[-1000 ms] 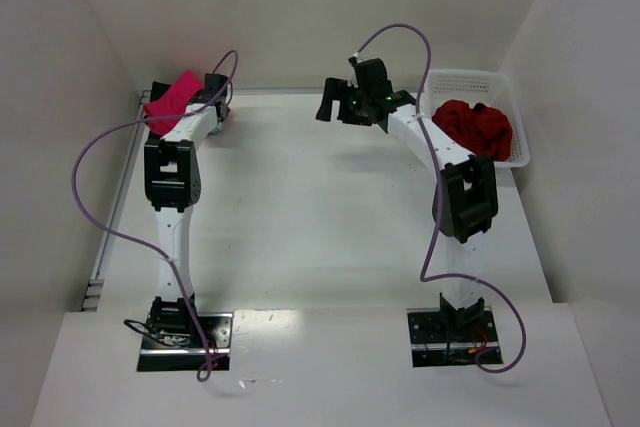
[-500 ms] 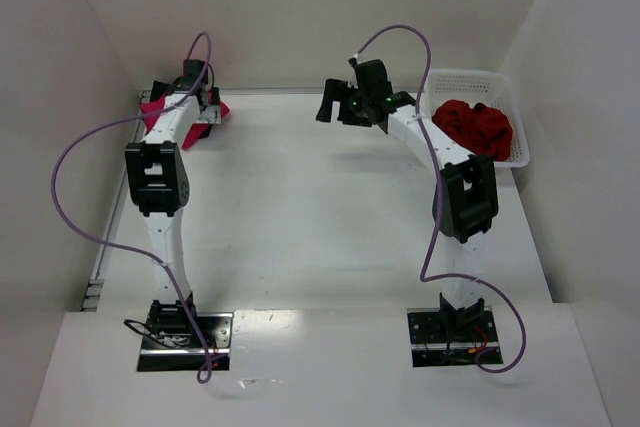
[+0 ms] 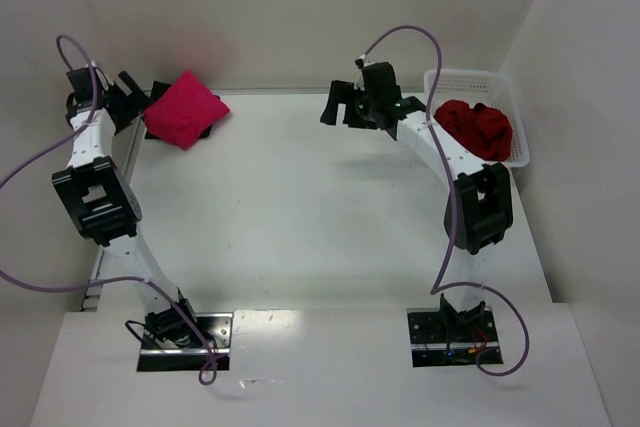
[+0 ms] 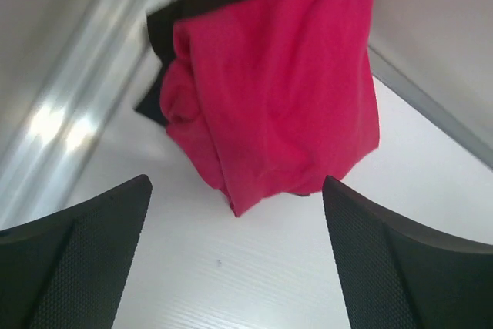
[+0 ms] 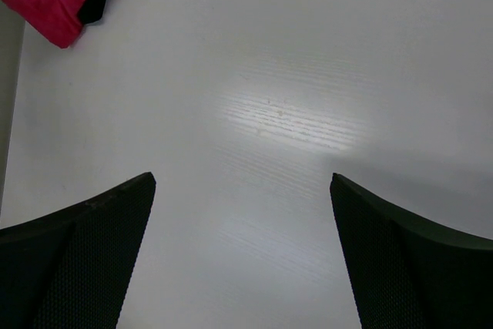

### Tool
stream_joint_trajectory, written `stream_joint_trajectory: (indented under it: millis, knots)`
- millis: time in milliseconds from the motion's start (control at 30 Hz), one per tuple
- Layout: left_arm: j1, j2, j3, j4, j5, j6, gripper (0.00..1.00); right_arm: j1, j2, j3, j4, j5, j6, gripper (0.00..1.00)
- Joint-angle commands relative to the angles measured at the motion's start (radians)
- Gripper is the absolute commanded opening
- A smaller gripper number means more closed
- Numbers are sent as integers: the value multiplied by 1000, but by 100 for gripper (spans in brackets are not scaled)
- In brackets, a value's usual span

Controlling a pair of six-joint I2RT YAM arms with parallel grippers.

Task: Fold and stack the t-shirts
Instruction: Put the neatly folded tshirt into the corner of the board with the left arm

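Soft, limp dark red t-shirts (image 3: 478, 125) are heaped in the basket (image 3: 470, 74), best pinched at a raised fold; well apart from it, the pink t-shirt (image 3: 183, 109) is laid on a black t-shirt (image 4: 163, 25); left gripper (image 4: 236, 190) and right gripper (image 5: 243, 176) are spread wide, empty.

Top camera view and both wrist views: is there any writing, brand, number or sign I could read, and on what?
No readable text anywhere. The bright pink folded cloth shirt is plain; so are the crumpled dark red shirts and the white plastic lattice basket. Anything on the arms' metal base plates is too small to read.
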Motion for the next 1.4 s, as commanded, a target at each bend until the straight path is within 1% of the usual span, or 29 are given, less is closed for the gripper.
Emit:
stream_joint_trajectory:
  millis: [0, 33, 133, 200, 267, 300, 333, 367, 433, 467, 633, 733, 800, 967, 1033, 1100, 1133, 1233, 1300, 1367]
  knots:
    - [27, 24, -121, 149, 316, -166, 98, -14, -88, -46, 71, 18, -23, 100]
    - [36, 24, -166, 201, 332, -178, 97, -14, -102, -55, 71, 18, -23, 100]
    - [22, 24, -175, 239, 341, -178, 97, -25, -111, -66, 71, 7, -23, 100]
    - [22, 43, -213, 285, 353, -210, 98, -36, -111, -66, 71, 7, -34, 100]
    - [33, 80, -243, 376, 395, -253, 98, -36, -111, -66, 71, -2, -34, 100]
    - [33, 94, -256, 412, 415, -299, 98, -36, -111, -66, 71, -2, -45, 100]
    - [33, 105, -282, 469, 415, -316, 98, -36, -111, -66, 60, -2, -45, 100]
    - [33, 114, -293, 489, 415, -330, 98, -36, -111, -66, 60, -2, -45, 100]
    - [22, 126, -293, 477, 364, -330, 98, -36, -111, -57, 51, 7, -54, 100]
    - [22, 136, -293, 463, 313, -330, 98, -36, -111, -57, 42, 7, -54, 100]
    - [13, 136, -292, 402, 216, -308, 98, -54, -111, -57, 41, 7, -54, 100]
    - [13, 105, -324, 416, 166, -298, 98, -54, -102, -57, 41, 7, -54, 100]
    - [13, 93, -324, 416, 150, -287, 98, -54, -91, -57, 41, 7, -45, 100]
    - [13, 163, -283, 483, 131, -313, 98, -54, -81, -35, 21, 7, -45, 100]
    - [2, 175, -260, 517, 120, -322, 95, -54, -71, -26, 9, 7, -45, 100]
    - [-8, 165, -260, 552, 101, -312, 95, -54, -71, -17, 0, 7, -45, 100]
    - [-17, 165, -260, 542, 87, -298, 95, -54, -71, -17, 0, 7, -45, 100]
    - [-18, 206, -178, 491, 97, -279, 95, -54, -62, -17, 0, 7, -25, 100]
    - [-18, 228, -154, 491, 108, -279, 94, -54, -62, -17, 0, 7, -25, 100]
    - [-18, 228, -164, 520, 108, -291, 92, -54, -51, -17, 0, -2, -14, 100]
